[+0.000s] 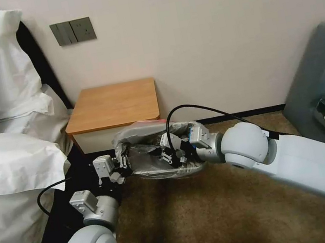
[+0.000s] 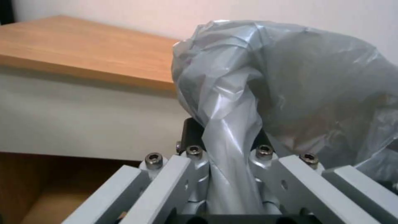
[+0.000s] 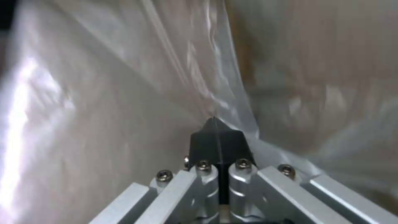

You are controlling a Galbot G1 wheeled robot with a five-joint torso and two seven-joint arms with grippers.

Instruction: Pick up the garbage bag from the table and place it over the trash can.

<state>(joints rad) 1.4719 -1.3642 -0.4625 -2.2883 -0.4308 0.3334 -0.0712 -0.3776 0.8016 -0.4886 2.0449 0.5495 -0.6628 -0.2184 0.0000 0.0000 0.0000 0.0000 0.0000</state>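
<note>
The thin, crinkly, translucent grey plastic garbage bag (image 1: 149, 140) hangs stretched open in front of the orange-brown wooden nightstand (image 1: 115, 104). The left gripper (image 1: 121, 162) and the right gripper (image 1: 168, 156) each pinch its film. The bag only partly conceals whatever lies beneath it.

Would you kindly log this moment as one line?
left gripper: shut on garbage bag | right gripper: shut on bag | bag spread between them, before table

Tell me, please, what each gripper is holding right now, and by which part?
Both hold the garbage bag. The left gripper is shut on a bunched fold at its left end; the right gripper pinches a thin sheet near the middle of its opening.
</note>
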